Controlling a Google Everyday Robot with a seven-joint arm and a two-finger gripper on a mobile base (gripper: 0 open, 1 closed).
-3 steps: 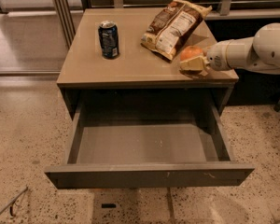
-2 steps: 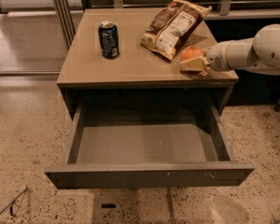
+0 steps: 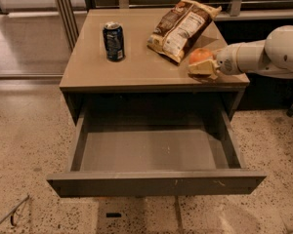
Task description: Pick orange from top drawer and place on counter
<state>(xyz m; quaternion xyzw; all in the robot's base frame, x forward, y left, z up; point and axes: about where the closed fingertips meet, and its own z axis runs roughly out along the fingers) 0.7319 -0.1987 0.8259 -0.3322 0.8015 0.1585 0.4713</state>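
Where the speckled floor (image 3: 29,145) meets the bottom of the view, the top drawer (image 3: 156,182) stands pulled far out of the grey-brown cabinet. Its flat front panel is nearest the camera, and its smooth grey bottom shows behind it. A few small pale marks dot the panel's upper edge toward the right.

Above and behind the drawer lies the counter (image 3: 136,69), a tan square top whose front edge overhangs the dark drawer opening. Near its front right corner sits the gripper (image 3: 199,65), reaching in from the right on a thick white arm (image 3: 263,57) that crosses the counter's right edge. Its pale fingers (image 3: 201,70) are opening around the orange (image 3: 200,55). The near finger covers the lower part of the fruit, while the glossy top shows above it. The orange is low over the counter surface, out of the drawer, but I cannot tell whether it rests on the top or is held just clear of it.

Farther back, to the left, a dark blue soda can (image 3: 114,41) stands upright, well apart from the gripper. A brown and white snack bag (image 3: 181,26) lies flat and slanted toward the far right corner, its near end just beside the orange.
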